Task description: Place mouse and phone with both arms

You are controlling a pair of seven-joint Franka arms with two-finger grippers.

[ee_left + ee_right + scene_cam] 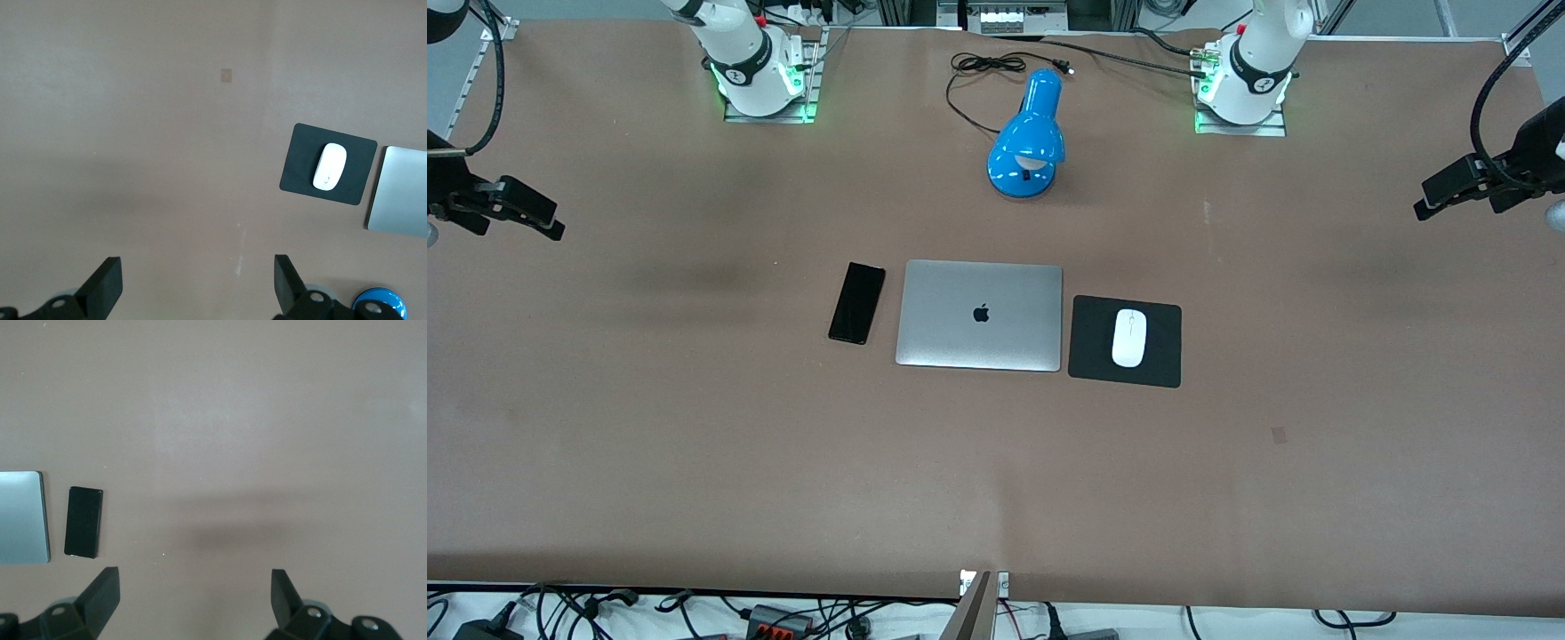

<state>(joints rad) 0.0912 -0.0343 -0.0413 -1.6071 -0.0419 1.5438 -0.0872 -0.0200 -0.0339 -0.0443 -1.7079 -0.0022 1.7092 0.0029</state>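
Note:
The white mouse (1128, 337) (329, 167) lies on a square black mouse pad (1163, 351) (297, 170), beside a shut silver laptop (980, 314), on the side toward the left arm's end of the table. The black phone (857, 302) (84, 521) lies flat on the table at the laptop's side toward the right arm's end. My left gripper (1436, 197) (198, 267) hangs open high over bare table at its own end, nothing between its fingers. My right gripper (534, 213) (195, 580) hangs open over bare table at its end, likewise holding nothing.
A blue desk lamp (1028, 133) (380, 303) with a black cord (983, 67) stands between the two arm bases, farther from the front camera than the laptop. The laptop's edge shows in both wrist views (400, 193) (23, 517). Brown tabletop (694, 444) stretches around the items.

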